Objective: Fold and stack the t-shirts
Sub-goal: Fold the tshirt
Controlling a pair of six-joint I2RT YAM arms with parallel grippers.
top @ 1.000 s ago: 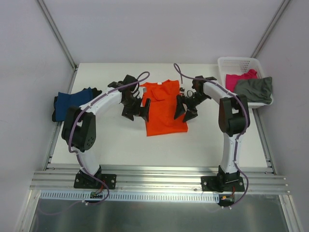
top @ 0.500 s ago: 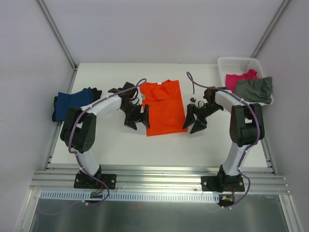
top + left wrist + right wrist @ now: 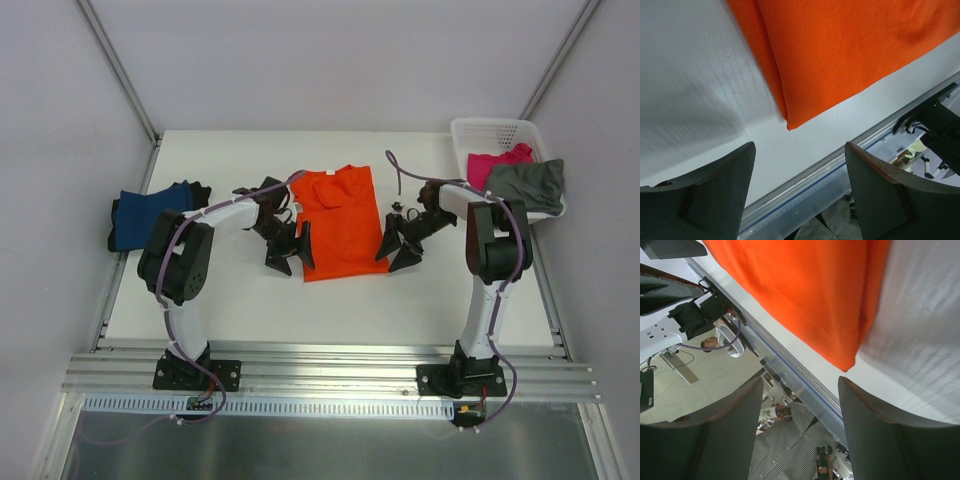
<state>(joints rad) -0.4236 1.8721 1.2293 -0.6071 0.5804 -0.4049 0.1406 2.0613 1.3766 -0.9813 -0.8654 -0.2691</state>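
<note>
The orange t-shirt [image 3: 337, 223] lies flat in the middle of the table, sides folded in to a narrow rectangle. Its near left corner shows in the left wrist view [image 3: 840, 55], its near right corner in the right wrist view [image 3: 805, 295]. My left gripper [image 3: 290, 250] is open and empty just left of that near left corner. My right gripper [image 3: 396, 247] is open and empty just right of the near right corner. The navy t-shirt [image 3: 150, 213] lies folded at the table's left edge. The magenta t-shirt [image 3: 497, 162] and grey-olive t-shirt [image 3: 527, 185] lie in the basket.
The white lattice basket [image 3: 487, 132] stands at the back right corner. The table's metal front rail [image 3: 330, 365] runs along the near edge. Grey walls close in the back and sides.
Both grippers have come down along the orange shirt's sides, from beside its middle to its near corners. The left gripper then edged right and toward the near rail. The shirt lies as before.
</note>
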